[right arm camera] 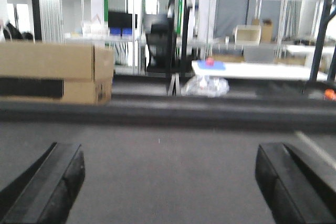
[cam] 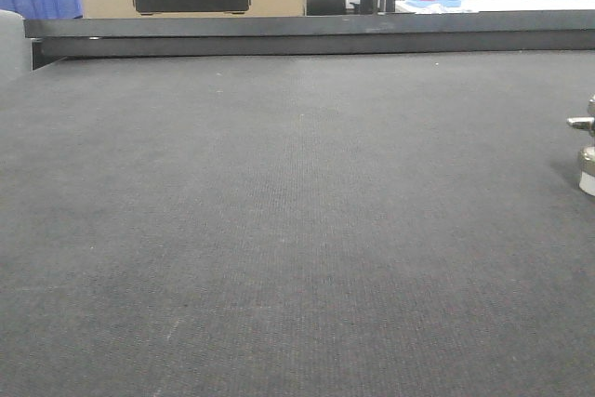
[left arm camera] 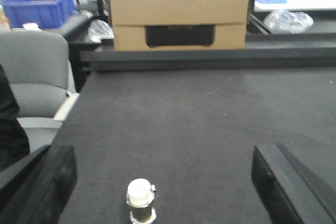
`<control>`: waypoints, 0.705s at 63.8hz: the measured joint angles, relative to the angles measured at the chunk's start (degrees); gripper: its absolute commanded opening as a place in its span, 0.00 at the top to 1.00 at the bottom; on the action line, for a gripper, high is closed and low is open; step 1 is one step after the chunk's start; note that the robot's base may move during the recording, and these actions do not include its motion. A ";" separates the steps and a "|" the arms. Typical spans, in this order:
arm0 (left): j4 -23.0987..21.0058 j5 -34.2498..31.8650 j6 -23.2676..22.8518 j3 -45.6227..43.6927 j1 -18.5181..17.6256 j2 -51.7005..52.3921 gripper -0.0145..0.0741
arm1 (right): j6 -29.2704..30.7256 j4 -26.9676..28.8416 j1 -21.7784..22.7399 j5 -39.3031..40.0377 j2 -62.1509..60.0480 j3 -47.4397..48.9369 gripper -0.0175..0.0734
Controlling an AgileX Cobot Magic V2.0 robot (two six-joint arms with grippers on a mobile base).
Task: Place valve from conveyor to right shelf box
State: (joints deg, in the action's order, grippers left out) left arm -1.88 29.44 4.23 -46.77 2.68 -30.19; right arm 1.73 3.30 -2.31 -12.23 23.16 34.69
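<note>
Dark grey, finely woven fabric belt of the conveyor counter (cam: 279, 230) shows in every view. The valve (left arm camera: 140, 200), a small silvery metal fitting with a short side stub and a pale cream-white end, stands upright on the belt. In the front view it is cut off at the 3 o'clock edge; in the left wrist view it sits at 6 o'clock. There it lies between the black fingers of the left pincer (left arm camera: 164, 169), nearer the left one and touching neither. Left pincer spread wide, nothing held. Right pincer (right arm camera: 168, 169) also spread wide, only bare belt between its fingers. Judgement: the fitting is rigid, dense for its size, smooth and rounded, so likely to slip or topple. Best hold is across the main body, with the stub left free.
</note>
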 measured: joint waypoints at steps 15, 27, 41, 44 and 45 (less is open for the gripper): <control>-0.21 7.68 0.00 -8.18 -3.30 -8.59 0.18 | 0.00 -0.11 0.00 -18.00 16.63 14.24 0.18; -0.21 9.52 0.00 -10.05 -4.87 -12.78 0.18 | 0.93 -0.11 -0.58 -36.63 32.58 30.31 0.18; -0.21 9.84 0.00 -10.05 -5.28 -13.12 0.18 | 2.65 -0.11 -2.08 -49.25 47.42 39.06 0.18; -0.21 9.94 0.00 -10.14 -5.56 -13.12 0.18 | 2.80 -0.11 -2.31 -49.85 49.64 39.74 0.18; -0.21 9.94 0.00 -10.14 -5.71 -13.12 0.18 | 2.80 -0.11 -2.44 -49.81 50.36 39.85 0.18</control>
State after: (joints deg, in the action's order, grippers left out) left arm -2.09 39.37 4.23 -56.90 -3.03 -43.31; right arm 4.52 3.19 -4.75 -62.05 73.51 74.54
